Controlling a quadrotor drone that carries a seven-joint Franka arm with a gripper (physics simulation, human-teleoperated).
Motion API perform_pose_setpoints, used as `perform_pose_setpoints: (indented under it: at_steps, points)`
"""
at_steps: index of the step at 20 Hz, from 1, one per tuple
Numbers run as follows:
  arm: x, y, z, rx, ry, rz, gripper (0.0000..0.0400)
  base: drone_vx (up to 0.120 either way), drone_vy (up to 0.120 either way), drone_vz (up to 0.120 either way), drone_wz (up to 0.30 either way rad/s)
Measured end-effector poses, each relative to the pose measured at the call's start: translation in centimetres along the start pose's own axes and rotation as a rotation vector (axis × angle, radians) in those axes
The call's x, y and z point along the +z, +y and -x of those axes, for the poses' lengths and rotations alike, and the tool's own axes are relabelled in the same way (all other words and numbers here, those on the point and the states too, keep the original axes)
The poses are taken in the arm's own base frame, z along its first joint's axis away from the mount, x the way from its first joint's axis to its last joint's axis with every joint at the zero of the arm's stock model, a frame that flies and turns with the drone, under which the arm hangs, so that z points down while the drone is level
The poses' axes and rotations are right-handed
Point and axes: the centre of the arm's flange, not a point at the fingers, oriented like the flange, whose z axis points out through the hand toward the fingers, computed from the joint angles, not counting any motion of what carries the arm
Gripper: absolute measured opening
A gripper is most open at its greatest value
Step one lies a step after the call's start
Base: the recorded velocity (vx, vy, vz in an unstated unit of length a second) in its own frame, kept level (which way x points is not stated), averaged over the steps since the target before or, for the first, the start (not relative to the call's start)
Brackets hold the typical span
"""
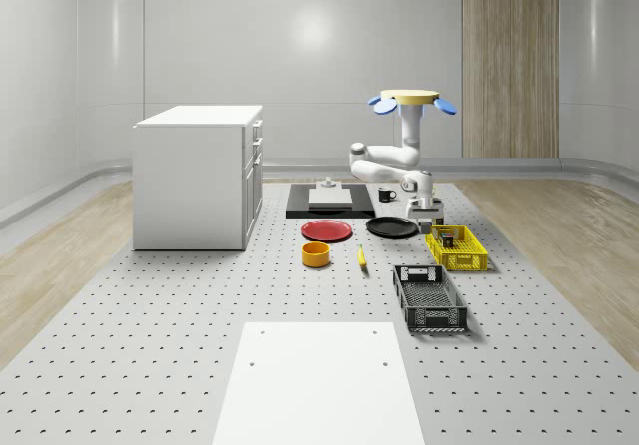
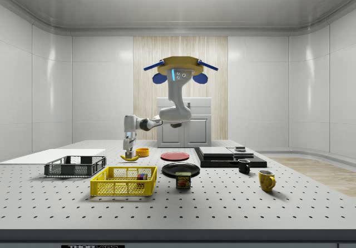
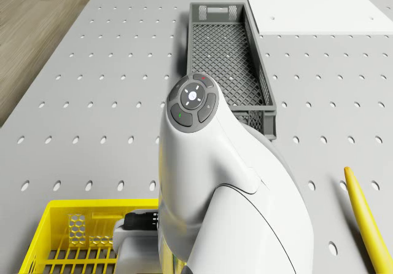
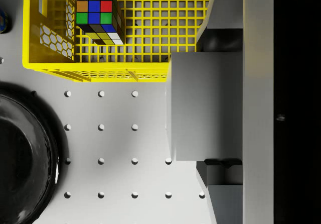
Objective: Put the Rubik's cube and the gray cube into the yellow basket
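The drone hovers above the table's far right part, and its arm reaches down toward the yellow basket. My gripper is shut on the gray cube, which hangs above the table just outside the yellow basket's rim, between the basket and the black plate. The Rubik's cube lies inside the basket near one corner, and shows there in the side view too. From the side, the gripper hangs well above the yellow basket.
A dark gray basket sits in front of the yellow one. Red plate, orange bowl and banana lie near the whole-scene view's middle. A can, two mugs, a black tray and a white cabinet stand around.
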Motion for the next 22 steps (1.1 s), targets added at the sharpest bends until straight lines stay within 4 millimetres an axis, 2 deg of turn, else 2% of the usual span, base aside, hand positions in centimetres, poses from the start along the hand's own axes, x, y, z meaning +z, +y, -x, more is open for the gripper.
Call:
perform_pose_setpoints:
  at_steps: [14,18,22]
  points:
    - [0.00,0.00,0.00,0.000,0.000,0.000,0.0250,0.000,0.120,-0.017,0.000]
    - [0.00,0.00,0.00,0.000,0.000,0.000,0.0250,0.000,0.120,-0.050,0.000]
    - [0.00,0.00,0.00,0.000,0.000,0.000,0.0250,0.000,0.120,-0.120,0.000]
